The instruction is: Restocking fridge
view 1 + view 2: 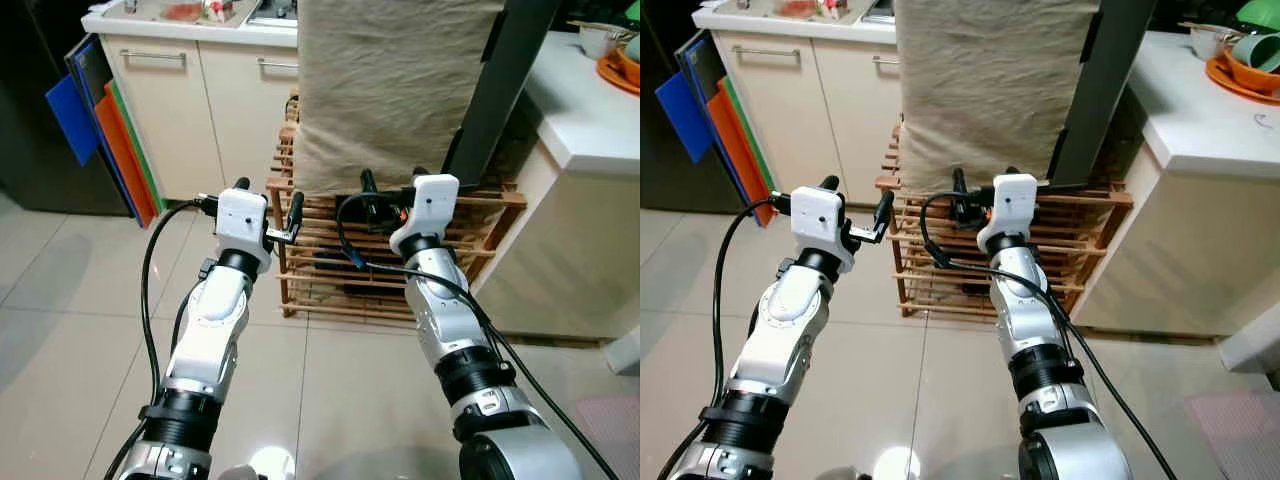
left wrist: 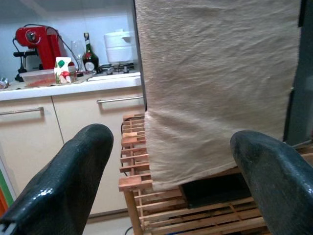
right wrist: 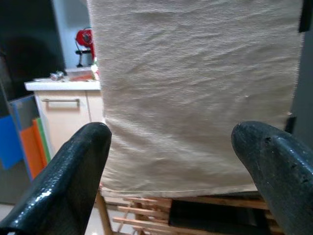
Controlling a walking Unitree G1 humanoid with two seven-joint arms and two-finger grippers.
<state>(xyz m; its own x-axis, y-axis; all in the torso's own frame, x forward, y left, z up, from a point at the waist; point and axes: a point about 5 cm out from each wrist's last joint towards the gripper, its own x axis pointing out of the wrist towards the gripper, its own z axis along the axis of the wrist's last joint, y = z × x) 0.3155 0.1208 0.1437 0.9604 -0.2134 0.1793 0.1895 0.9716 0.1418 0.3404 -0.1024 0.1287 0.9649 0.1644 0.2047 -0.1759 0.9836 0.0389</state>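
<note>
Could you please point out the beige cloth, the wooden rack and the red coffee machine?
beige cloth (image 1: 395, 90), left eye view, middle of its front.
wooden rack (image 1: 500, 205), left eye view, top right rail.
red coffee machine (image 2: 36, 43), left wrist view, its body.

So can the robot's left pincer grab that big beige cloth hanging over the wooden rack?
Probably yes. The left pincer is open and points straight at the beige cloth draped over the wooden rack, with nothing between them. It hovers a little short of the cloth, so the arm would need to reach forward first.
</note>
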